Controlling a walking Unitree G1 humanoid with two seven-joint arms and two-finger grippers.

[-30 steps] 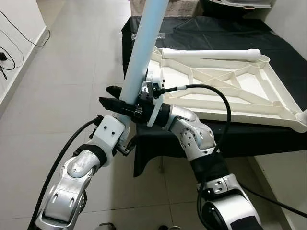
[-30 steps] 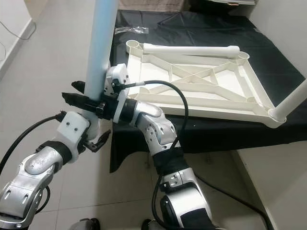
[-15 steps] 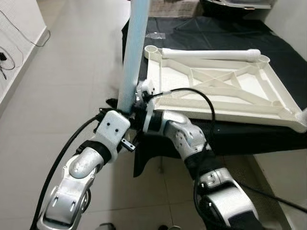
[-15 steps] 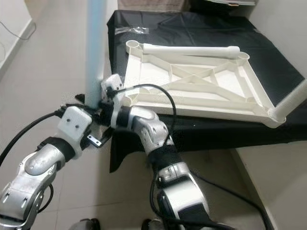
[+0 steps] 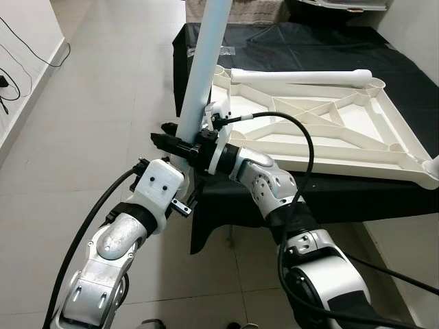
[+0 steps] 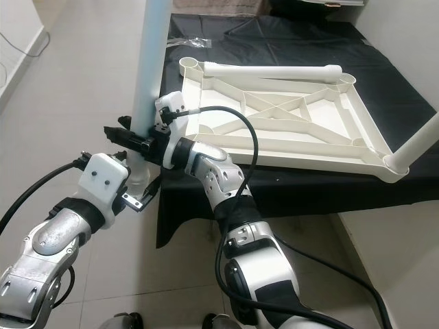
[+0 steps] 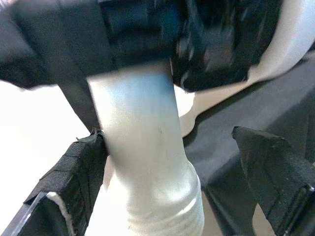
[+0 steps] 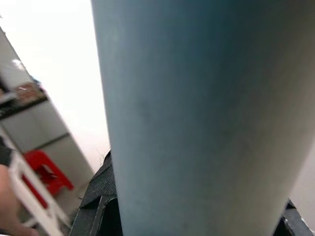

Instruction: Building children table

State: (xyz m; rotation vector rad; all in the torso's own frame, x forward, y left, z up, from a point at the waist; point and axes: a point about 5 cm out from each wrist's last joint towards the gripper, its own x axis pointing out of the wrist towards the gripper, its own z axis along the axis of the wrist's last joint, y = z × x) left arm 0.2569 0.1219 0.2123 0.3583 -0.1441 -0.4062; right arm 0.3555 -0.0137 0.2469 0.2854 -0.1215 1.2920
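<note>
A long pale-blue table leg (image 5: 204, 65) stands nearly upright beside the table, leaning slightly toward it. My right gripper (image 5: 171, 142) is shut on the leg low down; the leg (image 8: 197, 113) sits close between that gripper's fingers. My left gripper (image 6: 140, 195) is just below, open around the leg's ribbed lower end (image 7: 147, 196). One left pad (image 7: 78, 167) touches the leg and the other finger (image 7: 275, 177) stands apart. The white tabletop (image 5: 329, 130) lies upside down on a black-covered table (image 5: 309, 41). A white leg (image 5: 302, 77) lies across its far side.
Another white leg (image 6: 420, 145) sticks out of the tabletop's near right corner socket. The black cloth hangs down over the table's front edge (image 5: 212, 219). Tiled floor (image 5: 103, 103) spreads to the left, with cables by the wall (image 5: 14, 68).
The leg swung from leaning to upright and now leans slightly toward the table again. Both arms shifted with it. The right gripper kept its hold.
</note>
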